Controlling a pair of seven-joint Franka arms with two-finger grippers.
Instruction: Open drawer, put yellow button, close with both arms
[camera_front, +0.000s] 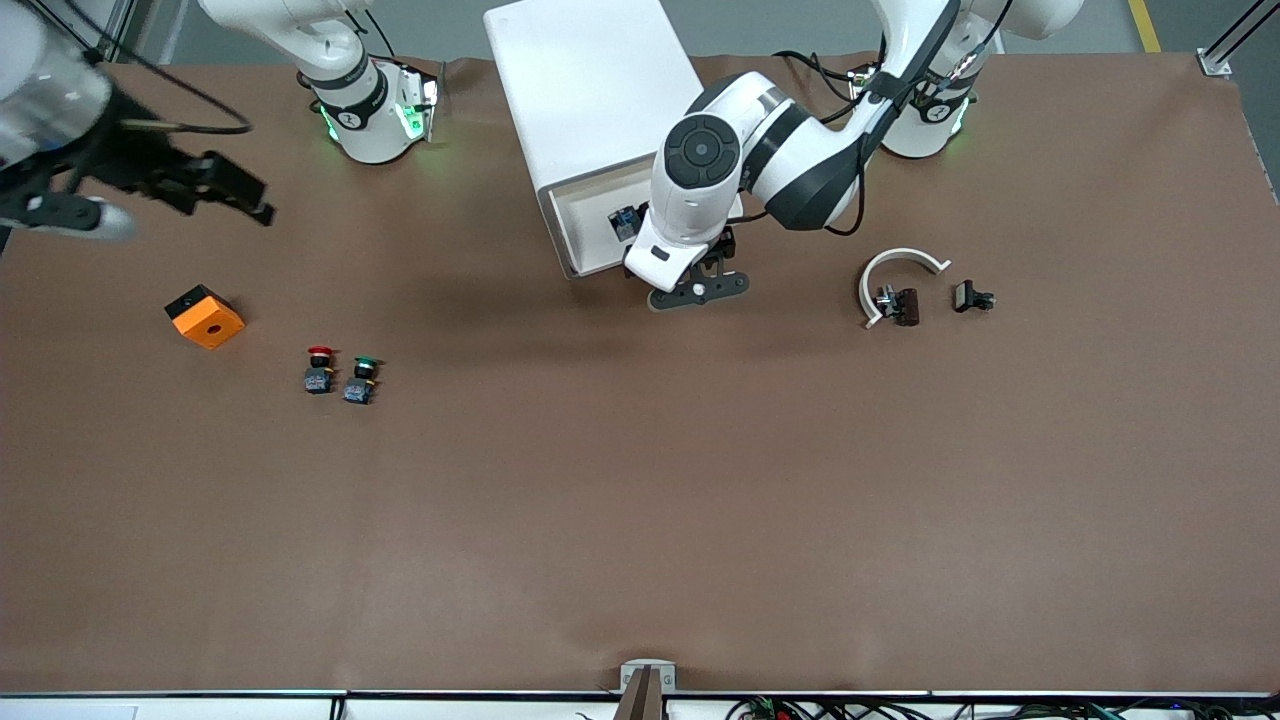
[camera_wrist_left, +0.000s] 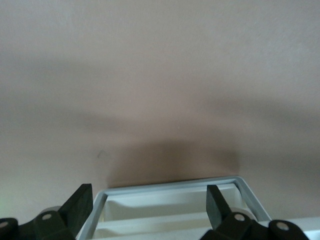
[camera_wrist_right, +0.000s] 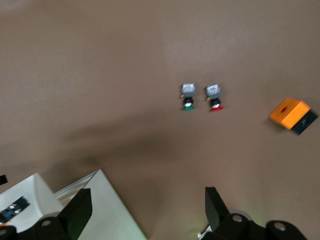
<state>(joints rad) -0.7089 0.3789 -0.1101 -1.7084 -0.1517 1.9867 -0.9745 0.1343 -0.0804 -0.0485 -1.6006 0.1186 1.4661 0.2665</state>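
Take the front view as a clock face, with 12 toward the robots' bases and 6 toward the camera.

The left claw (camera_front: 697, 290) hangs over the 6 o'clock rim of the drawer (camera_front: 585, 228). Its fingers are spread and nothing is between them. In the left wrist view the left claw (camera_wrist_left: 148, 207) shows both black fingertips (camera_wrist_left: 80, 204) straddling the grey rim of the drawer (camera_wrist_left: 170, 186), with its cream inside below.

The drawer is pulled out of the white cabinet (camera_front: 590, 80) toward 6 o'clock. Inside it, close beside the left arm's wrist, lies the yellow button (camera_front: 625, 222). Only its black and blue body shows.

At 3 o'clock from the left claw a white arc piece (camera_front: 903, 262) lies on the worktop (camera_front: 640, 500), with a dark clip (camera_front: 900, 305) touching it. A small black part (camera_front: 972, 297) lies just beside them.

The right claw (camera_front: 235, 195) is moving in the air near the right arm's end of the worktop, at about 12 o'clock from an orange block (camera_front: 205, 316). In the right wrist view the right claw (camera_wrist_right: 147, 210) has its fingers apart and empty.

At 4 o'clock from the block stand a red-capped button (camera_front: 319, 370) and a green-capped button (camera_front: 361, 380), side by side.
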